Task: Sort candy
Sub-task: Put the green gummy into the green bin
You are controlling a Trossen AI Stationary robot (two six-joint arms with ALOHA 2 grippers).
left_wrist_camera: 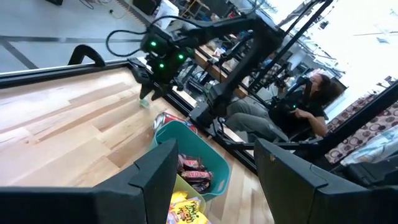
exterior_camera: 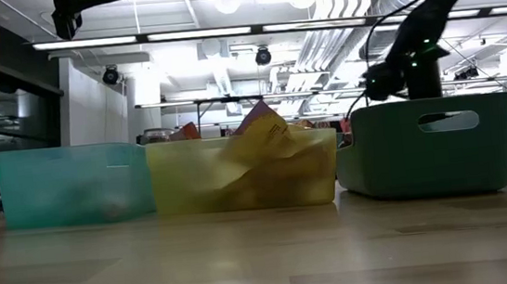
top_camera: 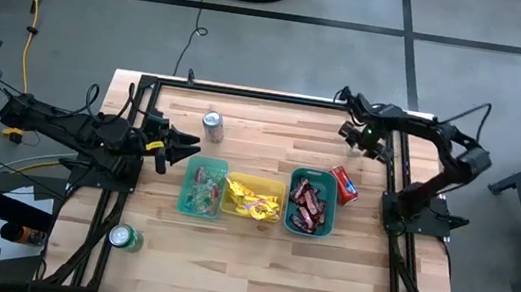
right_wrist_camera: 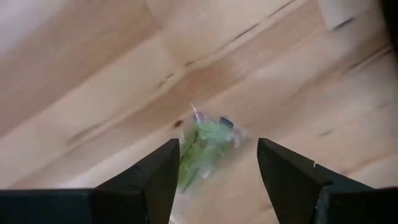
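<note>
The wooden tabletop (top_camera: 256, 256) carries three bins in a row near its middle. The teal bin (top_camera: 311, 203) sits nearest the right arm and holds dark brown-and-red bars (top_camera: 305, 204). The yellow bin (top_camera: 254, 199) is in the middle, touching the others, and is filled with yellow packets (top_camera: 251, 203). The green bin (top_camera: 203, 187) is nearest the left arm and holds tiny mixed-colour pieces (top_camera: 200, 194).

The left gripper (top_camera: 183, 144) hovers just beside the far corner of the green bin, its fingers spread apart with nothing between them. The right gripper (top_camera: 355, 133) hangs over the tabletop just beyond the teal bin; its fingers are spread wide and hold nothing. Below it on the wood lies a small clear-wrapped green candy (right_wrist_camera: 205, 146), seen between the fingers in the right wrist view.

A silver can (top_camera: 212, 124) stands beyond the green bin. A green can (top_camera: 124, 238) stands near the front left edge. A red can (top_camera: 343, 185) lies on its side just beside the teal bin.
</note>
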